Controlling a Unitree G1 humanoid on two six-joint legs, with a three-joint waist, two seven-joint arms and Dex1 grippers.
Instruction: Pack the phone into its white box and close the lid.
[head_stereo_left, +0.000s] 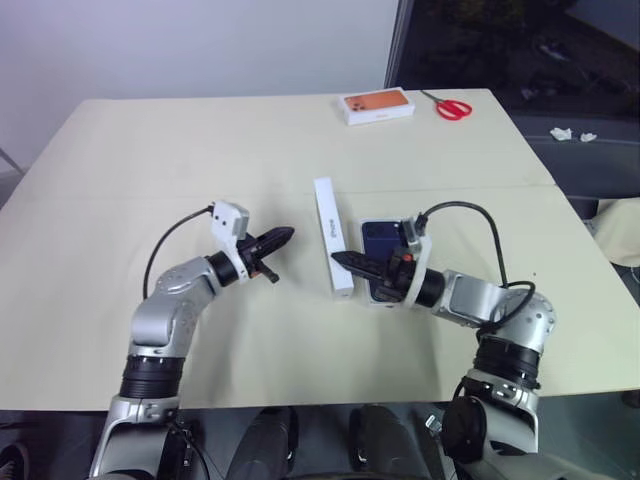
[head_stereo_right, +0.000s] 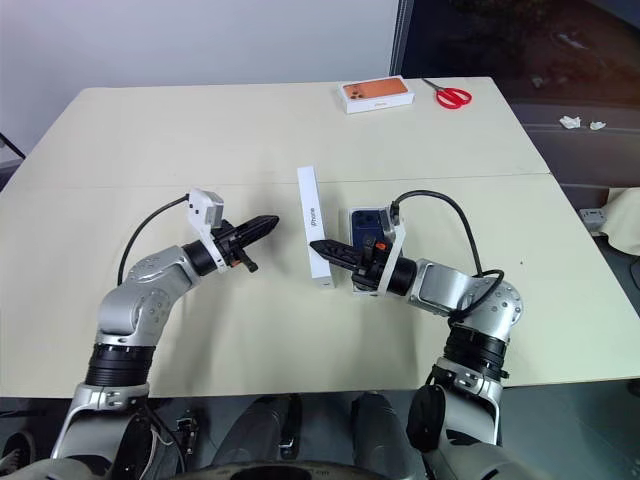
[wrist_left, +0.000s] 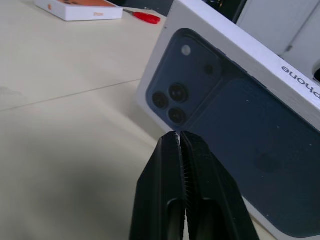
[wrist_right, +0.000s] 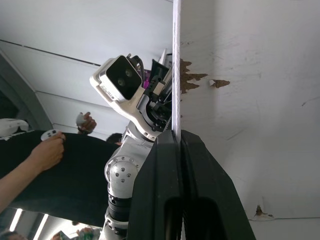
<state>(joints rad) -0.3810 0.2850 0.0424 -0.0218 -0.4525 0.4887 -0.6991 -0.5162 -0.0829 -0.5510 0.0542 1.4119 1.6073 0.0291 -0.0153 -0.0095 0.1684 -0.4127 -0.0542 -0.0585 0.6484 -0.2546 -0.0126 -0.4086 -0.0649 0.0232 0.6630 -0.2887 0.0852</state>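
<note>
A wide table (head_stereo_left: 150, 170) topped in pale cream sheets, a seam running across its middle, stands before a plain white wall and a dark glazed partition. At the far edge lie a white box with an orange face (head_stereo_left: 378, 107) and red-handled scissors (head_stereo_left: 449, 106); crumpled white scraps (head_stereo_left: 572, 133) sit on the grey surface beyond.

Near the table's centre the lid (head_stereo_right: 316, 228), a shallow white cardboard cover, is held on its side above the table. Its printed face, seen from the left wrist, carries a dark blue phone picture (wrist_left: 235, 135) with a three-lens camera cluster. Just beside it, on the robot's right, a dark navy rectangle (head_stereo_left: 382, 240) with a white rim lies flat; whether this is the phone in the box cannot be told.

The right gripper (head_stereo_right: 322, 247), two black tapered fingers with ribbed inner faces, is pinched closed on the lid's thin wall; the right wrist view shows the white edge (wrist_right: 176, 75) caught between the fingers, with small tears in the cardboard's inner surface. The left gripper (head_stereo_left: 283, 236) is closed on nothing, fingers pressed flat together, pointing level at the lid's printed face and just short of it.

The right wrist view also catches a person's hand (wrist_right: 47, 150) holding a small white controller
</note>
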